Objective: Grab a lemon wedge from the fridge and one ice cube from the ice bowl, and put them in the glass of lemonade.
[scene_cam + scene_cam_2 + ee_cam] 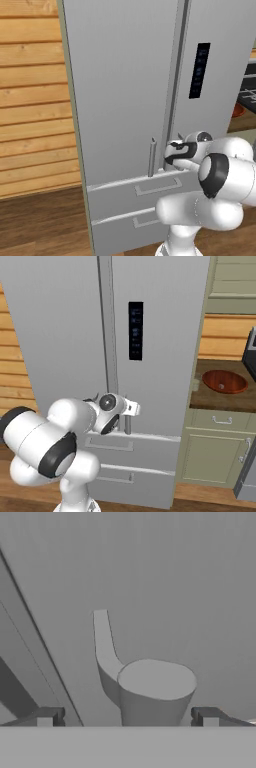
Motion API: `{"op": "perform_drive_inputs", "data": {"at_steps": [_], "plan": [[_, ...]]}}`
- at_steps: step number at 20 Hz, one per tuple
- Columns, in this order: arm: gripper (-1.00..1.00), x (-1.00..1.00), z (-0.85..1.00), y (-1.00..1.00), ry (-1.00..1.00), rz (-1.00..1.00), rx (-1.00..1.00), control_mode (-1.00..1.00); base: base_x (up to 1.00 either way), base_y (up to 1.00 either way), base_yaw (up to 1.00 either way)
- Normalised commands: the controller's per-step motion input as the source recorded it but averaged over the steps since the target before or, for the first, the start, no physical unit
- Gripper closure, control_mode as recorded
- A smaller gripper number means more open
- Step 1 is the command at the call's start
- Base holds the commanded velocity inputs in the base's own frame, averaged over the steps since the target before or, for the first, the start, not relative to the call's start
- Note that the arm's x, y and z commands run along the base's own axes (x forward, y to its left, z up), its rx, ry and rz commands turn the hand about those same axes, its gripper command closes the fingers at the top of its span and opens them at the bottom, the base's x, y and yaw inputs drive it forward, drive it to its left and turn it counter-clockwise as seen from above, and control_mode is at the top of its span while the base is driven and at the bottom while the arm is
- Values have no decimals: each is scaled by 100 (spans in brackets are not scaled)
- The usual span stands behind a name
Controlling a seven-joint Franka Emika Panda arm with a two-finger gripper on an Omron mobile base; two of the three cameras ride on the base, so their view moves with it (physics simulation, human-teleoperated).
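Hand view looks straight at the tall grey steel French-door fridge [165, 572], whose flat door face covers the upper frame. At lower centre stands the rounded end of 1 grey bar handle [150, 687], seen end-on, with its bracket curving up to the door. The two-finger gripper [127, 718] straddles that handle end: 1 dark fingertip [47, 716] sits at lower left and 1 at lower right, spread wide with the handle between them and touching neither, so nothing is held.

In the left base view the fridge [125, 75] takes the centre, with 2 doors, 1 black control panel [199, 70] at upper right, 2 lower drawers and 1 short handle end [151, 157] showing left of the hand. The white arm rises from lower right, and the gripper [170, 151] meets the door seam at mid-frame.

In the right base view the gripper [131, 408] sits at the upper part of the right door's handle [127, 425]. At right of the frame, 1 round reddish-brown glossy sink is set into a brown counter [210, 398] above beige cabinets [215, 451].
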Motion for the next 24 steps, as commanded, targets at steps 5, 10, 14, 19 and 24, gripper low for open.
{"op": "perform_drive_inputs", "data": {"at_steps": [5, 10, 14, 19, 24], "plan": [[100, 9, 7, 0, 8, 0, -2, -100, 0, 0, 0], [100, 2, 14, 0, 9, 0, -4, -100, 0, 0, 0], [100, 0, 28, 0, 6, 0, -2, -100, 0, 0, 0], [100, 0, 38, -29, 2, 0, 0, -100, 0, 0, 0], [100, -32, 51, -72, 0, 0, 1, -100, 0, 0, 0]]}}
